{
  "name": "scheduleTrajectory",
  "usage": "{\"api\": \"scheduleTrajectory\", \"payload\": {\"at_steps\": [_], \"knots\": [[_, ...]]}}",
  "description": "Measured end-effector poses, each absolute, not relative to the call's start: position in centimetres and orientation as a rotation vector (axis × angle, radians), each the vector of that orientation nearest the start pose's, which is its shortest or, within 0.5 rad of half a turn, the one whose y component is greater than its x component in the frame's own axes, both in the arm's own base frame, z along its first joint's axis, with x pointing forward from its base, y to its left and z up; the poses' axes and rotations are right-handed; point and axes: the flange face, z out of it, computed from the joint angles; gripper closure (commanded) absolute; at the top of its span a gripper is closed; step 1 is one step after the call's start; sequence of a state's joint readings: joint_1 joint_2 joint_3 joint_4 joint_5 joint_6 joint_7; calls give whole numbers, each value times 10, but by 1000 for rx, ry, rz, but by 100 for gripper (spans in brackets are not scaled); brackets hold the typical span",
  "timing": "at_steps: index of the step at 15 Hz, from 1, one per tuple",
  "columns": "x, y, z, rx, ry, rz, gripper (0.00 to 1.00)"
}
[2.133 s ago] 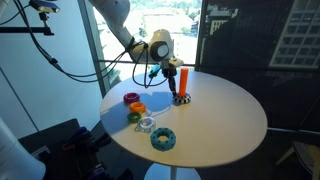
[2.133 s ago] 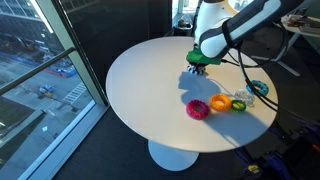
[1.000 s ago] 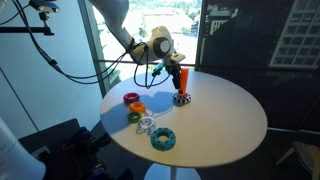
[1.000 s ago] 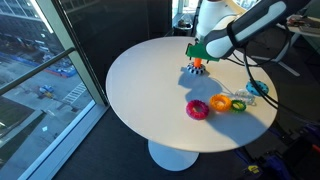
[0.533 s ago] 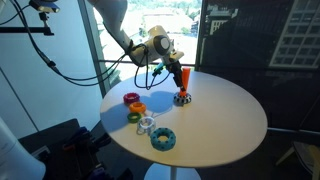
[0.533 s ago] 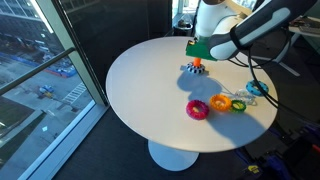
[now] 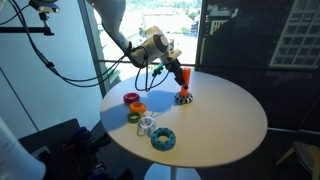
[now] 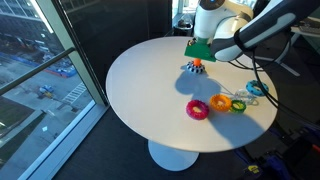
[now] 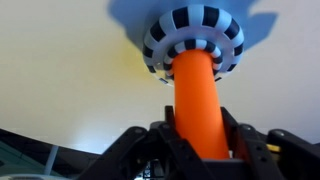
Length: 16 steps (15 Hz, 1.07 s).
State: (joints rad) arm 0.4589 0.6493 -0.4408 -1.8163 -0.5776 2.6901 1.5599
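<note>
Orange peg (image 9: 198, 100) on a round black-and-white striped base (image 9: 193, 40). Sits between the two dark fingers (image 9: 135, 150) of the claw (image 9: 198, 142), half open and still closing on the shaft from both sides. About to be gripped on the slim shaft, probably for want of room around the much wider base. Points straight out from the claw, base at the far end, just beyond the fingertips.

In an exterior view, stands about upright rather than leaning with the slant of the wrist, peg (image 7: 180, 82) running down and away from the claw (image 7: 173, 68). Rests on a round white table (image 7: 235, 115), base directly beneath the claw. Touching the tabletop, not raised clear of it; a soft shadow visible under the base in the wrist view.

Well apart from the claw, toward the table's edge, five small pieces: red ring (image 7: 131, 99), orange ring (image 7: 138, 108), green ring (image 7: 134, 117), white ring (image 7: 146, 125), teal ring (image 7: 163, 139). Lie flat, side by side rather than stacked, none touching peg or claw, likely for easy reach from above without knocking a neighbour.

Behind the claw, white arm (image 7: 115, 22) reaching in from beyond the table's rim.
</note>
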Motion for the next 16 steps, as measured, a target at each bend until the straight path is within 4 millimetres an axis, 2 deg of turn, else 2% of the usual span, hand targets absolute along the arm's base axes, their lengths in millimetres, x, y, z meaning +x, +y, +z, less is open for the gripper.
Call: {"api": "scheduleTrajectory", "payload": {"at_steps": [16], "knots": [[669, 67, 235, -2839, 1460, -857, 84]]}}
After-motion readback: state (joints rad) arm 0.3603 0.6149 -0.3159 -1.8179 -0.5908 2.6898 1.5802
